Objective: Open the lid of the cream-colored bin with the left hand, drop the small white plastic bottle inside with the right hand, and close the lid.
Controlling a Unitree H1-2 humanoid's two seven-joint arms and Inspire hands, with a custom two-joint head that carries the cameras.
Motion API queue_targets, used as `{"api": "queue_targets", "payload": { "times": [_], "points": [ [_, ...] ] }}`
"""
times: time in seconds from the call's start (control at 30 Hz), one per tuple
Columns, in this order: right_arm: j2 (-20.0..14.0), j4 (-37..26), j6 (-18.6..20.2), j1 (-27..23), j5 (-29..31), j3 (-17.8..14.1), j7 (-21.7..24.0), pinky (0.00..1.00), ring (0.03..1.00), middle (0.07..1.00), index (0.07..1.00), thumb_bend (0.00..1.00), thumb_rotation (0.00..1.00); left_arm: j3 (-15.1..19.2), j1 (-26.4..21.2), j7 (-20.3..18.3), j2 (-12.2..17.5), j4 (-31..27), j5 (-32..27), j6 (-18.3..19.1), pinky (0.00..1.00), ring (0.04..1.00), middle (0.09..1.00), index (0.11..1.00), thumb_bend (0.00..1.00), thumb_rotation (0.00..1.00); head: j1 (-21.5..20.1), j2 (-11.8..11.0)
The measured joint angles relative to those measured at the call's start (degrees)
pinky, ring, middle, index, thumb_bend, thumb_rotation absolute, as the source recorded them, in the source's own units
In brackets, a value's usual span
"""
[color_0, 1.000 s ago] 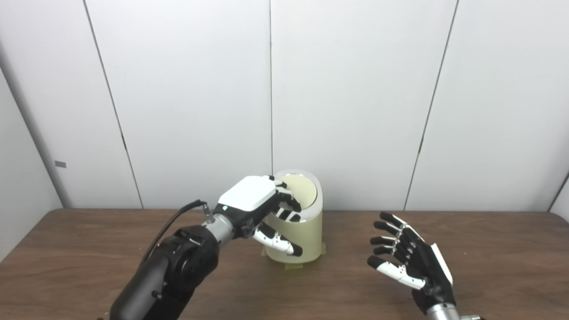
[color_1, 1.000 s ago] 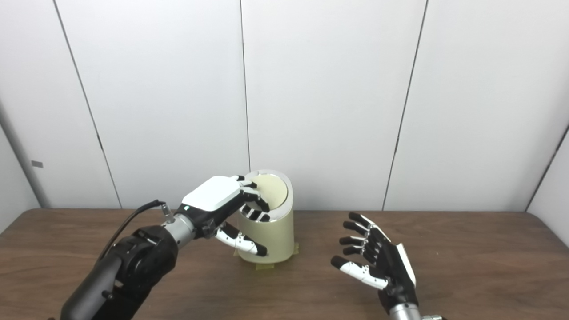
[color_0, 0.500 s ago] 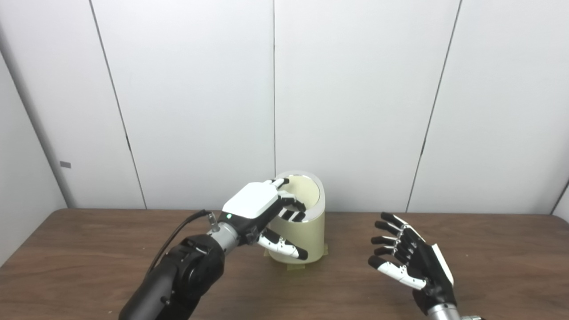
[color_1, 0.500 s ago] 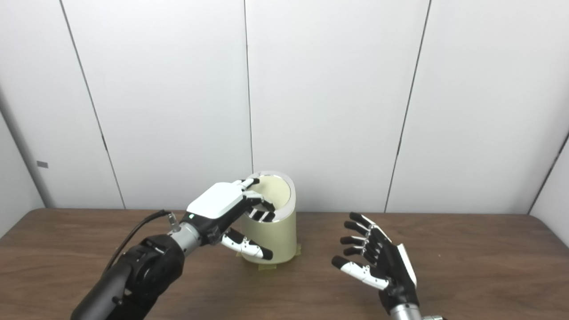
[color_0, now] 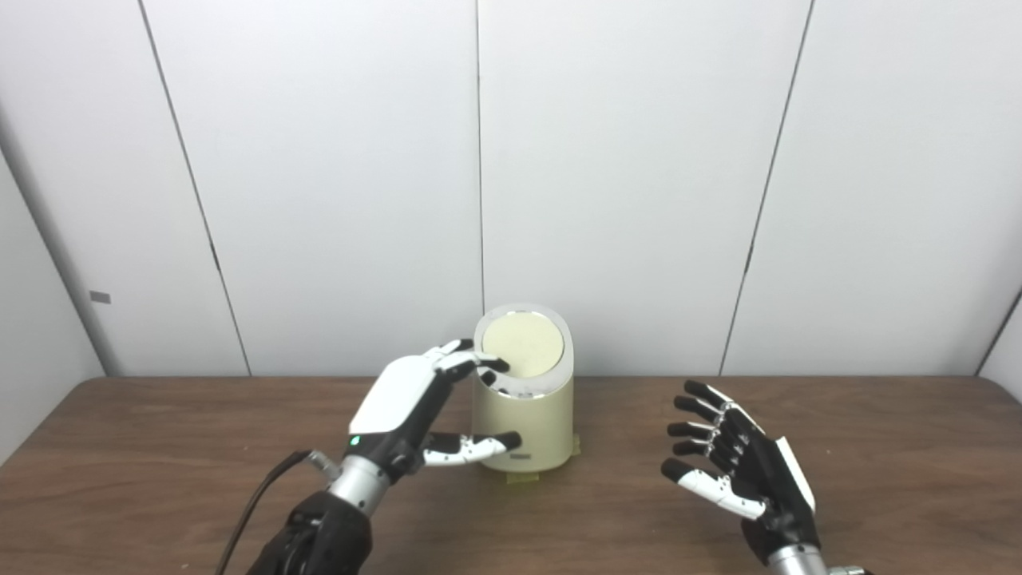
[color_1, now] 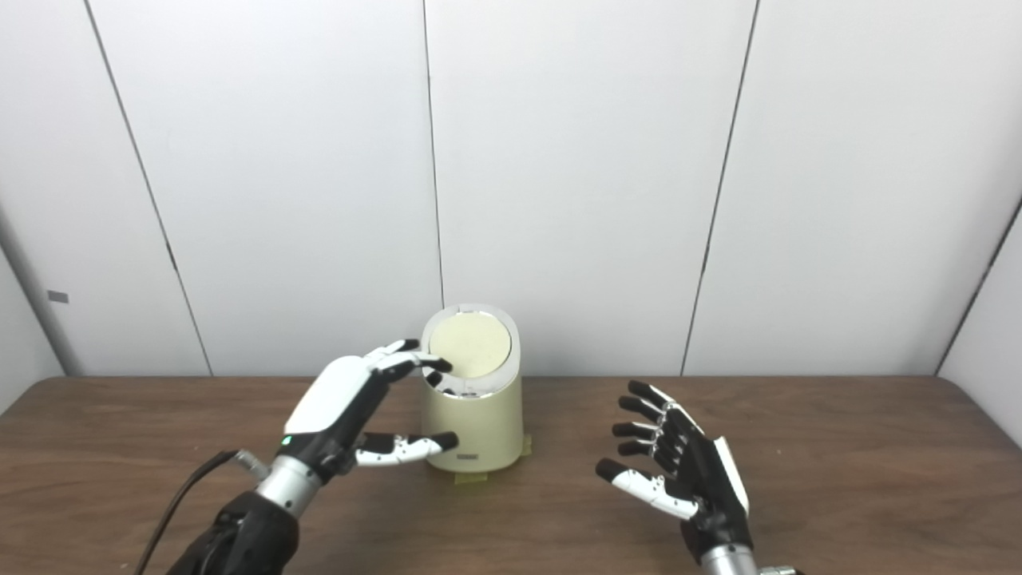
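Down in the lower left of the frame the left arm comes up off the bottom edge, with a black cable point(color_0: 263, 499) trailing off its wrist; the left robot hand point(color_0: 399, 403) sits just left of centre, holding nothing, fingers spread apart; its fingertips point(color_0: 489, 363) are right up at the left rim of the bin, though I can't say for sure they're touching, and its thumb point(color_0: 471, 446) pokes out sideways across the lower front of the bin wall. Dead centre, near the table's back edge, is the cream-colored bin point(color_0: 523, 419), upright on the brown wooden table point(color_0: 160, 447), with its round lid point(color_0: 523, 345) lying flat and shut inside a shiny rim; there's a bit of yellowish tape point(color_0: 523, 477) under its base. Over in the lower right the right robot hand point(color_0: 738, 471) hangs well apart from the bin, loose and empty, fingers fanned toward the left; the small white bottle doesn't show in either view.
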Motion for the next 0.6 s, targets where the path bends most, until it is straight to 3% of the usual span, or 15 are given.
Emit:
{"api": "queue_targets", "payload": {
  "times": [0.13,0.33,0.43,0.6],
  "points": [
    [0.0,0.0,-0.1,0.0,-1.7,0.2,-0.3,0.59,0.628,0.768,0.79,0.84,0.26,5.2,3.5,1.8,-1.9,0.0,-9.4,-2.0,0.84,0.873,0.854,0.84,0.7,0.36,0.3,-0.1],
    [-0.1,0.1,-0.2,0.0,-2.1,0.4,-0.3,0.61,0.631,0.767,0.791,0.84,0.24,9.5,9.9,0.4,-3.7,0.0,-23.5,-1.9,0.7,0.786,0.821,0.858,0.72,0.38,0.4,-0.1],
    [-0.1,-0.6,0.0,0.3,-2.1,0.4,-0.2,0.6,0.632,0.768,0.792,0.84,0.23,10.6,11.8,0.1,-4.0,0.0,-25.8,-1.9,0.65,0.757,0.806,0.845,0.73,0.39,0.4,0.1],
    [-0.1,-1.1,0.0,0.5,-2.1,0.4,0.0,0.57,0.64,0.768,0.801,0.85,0.24,10.9,12.5,-0.5,-4.1,-0.1,-27.5,-1.5,0.61,0.708,0.764,0.788,0.72,0.32,0.4,0.3]
  ]
}}
